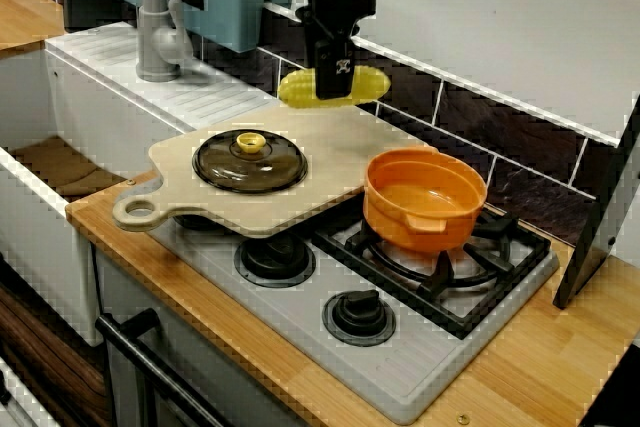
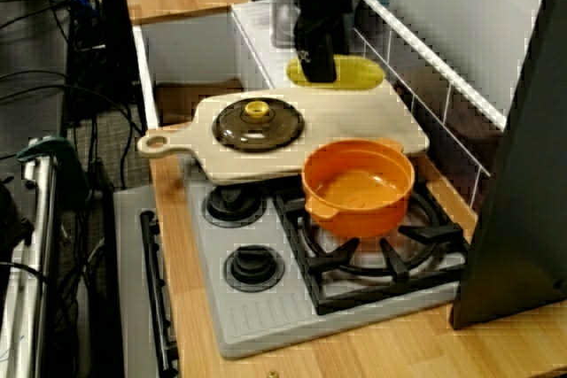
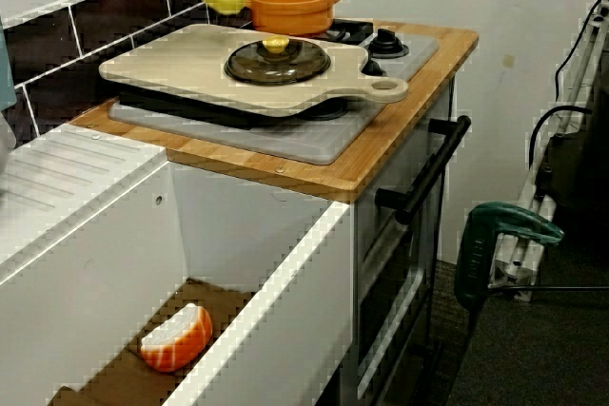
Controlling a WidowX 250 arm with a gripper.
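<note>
Held crosswise above the far edge of the pale wooden cutting board [image 1: 330, 162], close to the dark tiled wall [image 1: 470, 117]: yellow toy corn cob [image 1: 298, 90]. Straight down onto its middle, the black gripper [image 1: 333, 90], fingers hiding the centre, yellow ends showing to either side in the front view. Pinching, not merely straddling. Nearer on the same board, well apart from the cob: dark brown glass lid with yellow knob [image 1: 250, 160]. Beside the board, on a burner grate of the grey hob [image 1: 420, 362]: round orange pot [image 1: 424, 199]. Down in the white sink [image 3: 95, 263], in the view from the sink end: orange-and-white slice [image 3: 176, 338]
</note>
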